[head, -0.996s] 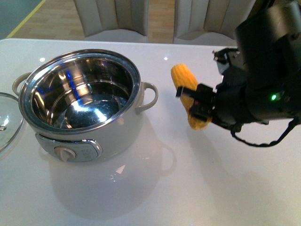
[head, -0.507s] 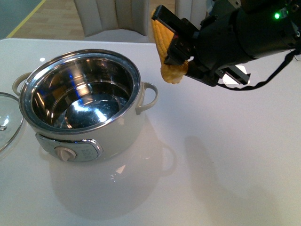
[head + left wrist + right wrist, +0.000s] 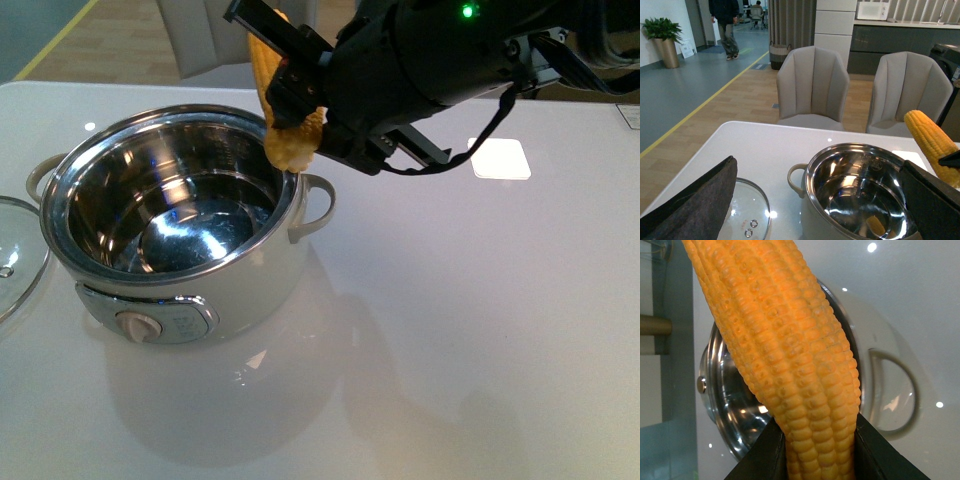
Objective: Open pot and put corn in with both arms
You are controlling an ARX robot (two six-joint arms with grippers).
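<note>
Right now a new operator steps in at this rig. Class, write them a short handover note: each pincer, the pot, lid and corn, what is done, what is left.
Right pincer: shut on the corn, held tilted above the right rim of the pot, not yet inside.
Left pincer: open and empty, facing the pot.
Pot: uncovered, steel bowl looks empty. The glass lid lies on the table to its left.
Done: lid off, corn picked up.
Left: bring the corn over the bowl and release it.
</note>
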